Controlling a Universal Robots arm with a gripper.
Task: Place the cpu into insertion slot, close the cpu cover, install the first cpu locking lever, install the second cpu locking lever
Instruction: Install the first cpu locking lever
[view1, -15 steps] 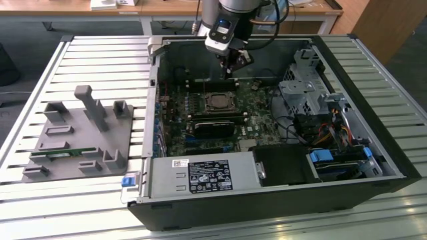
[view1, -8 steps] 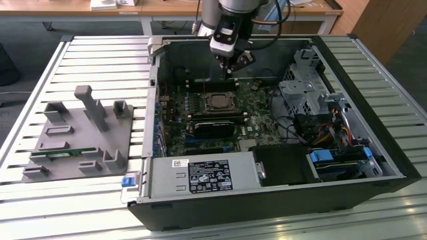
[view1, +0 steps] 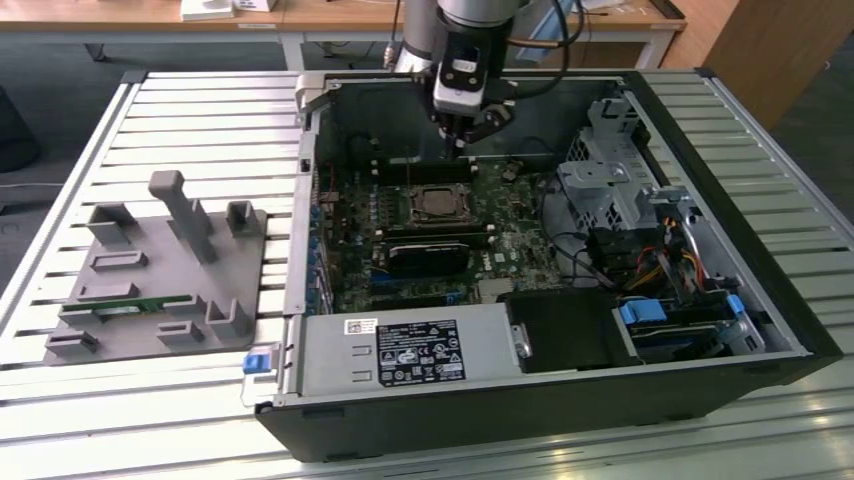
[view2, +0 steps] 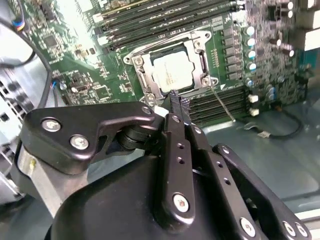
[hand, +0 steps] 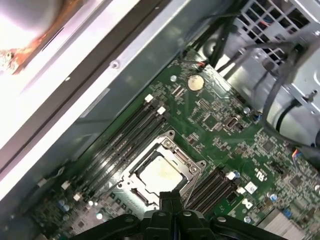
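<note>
The gripper (view1: 461, 143) hangs upper-centre in the exterior view, inside the open computer case (view1: 534, 425) — fingers pinched together, gripping nothing. Just below it in that frame, the cpu (view2: 172, 72) lies in the insertion slot (view1: 406, 205) — the cpu cover (view2: 195, 54) flat around it.

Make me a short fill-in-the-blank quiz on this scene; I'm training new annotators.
1. The cpu, lying in the insertion slot, is ____ in shape.
2. The circuit board around the slot is ____ in colour.
3. The gripper, hovering beside the slot's edge, has its jaws ____.
Missing words: square; green; shut.
</note>
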